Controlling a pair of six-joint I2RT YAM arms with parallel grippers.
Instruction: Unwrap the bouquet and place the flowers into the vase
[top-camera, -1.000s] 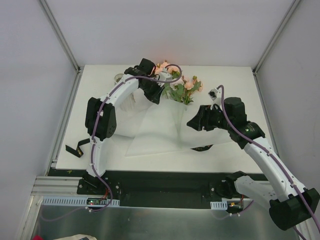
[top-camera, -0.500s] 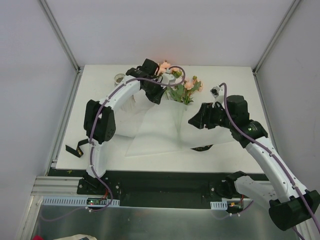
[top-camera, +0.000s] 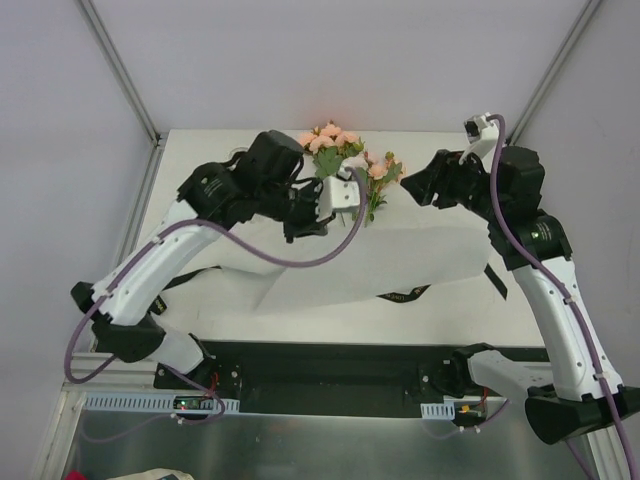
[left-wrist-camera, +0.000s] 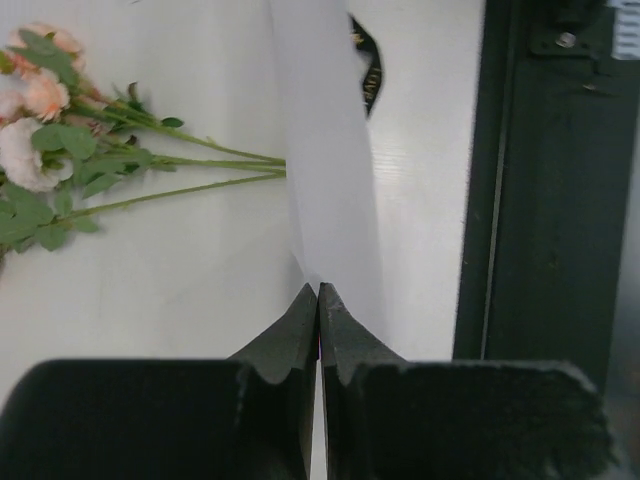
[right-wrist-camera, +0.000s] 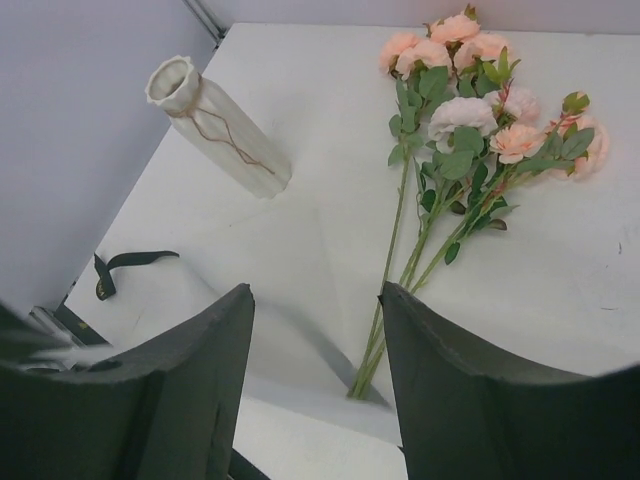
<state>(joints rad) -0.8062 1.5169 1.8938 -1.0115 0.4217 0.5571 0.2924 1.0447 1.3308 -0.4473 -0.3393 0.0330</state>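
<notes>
flowers lie unwrapped on the surface near the vase, so the left fingers, pinching the white paper, should draw it clear before the spread right fingers take the stems.

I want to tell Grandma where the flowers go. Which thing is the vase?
Find the white table, then the peach and pink flowers lying on it. Beside them, nearer the grey wall, is the vase: the only ribbed white bottle, with wire round its neck.
</notes>
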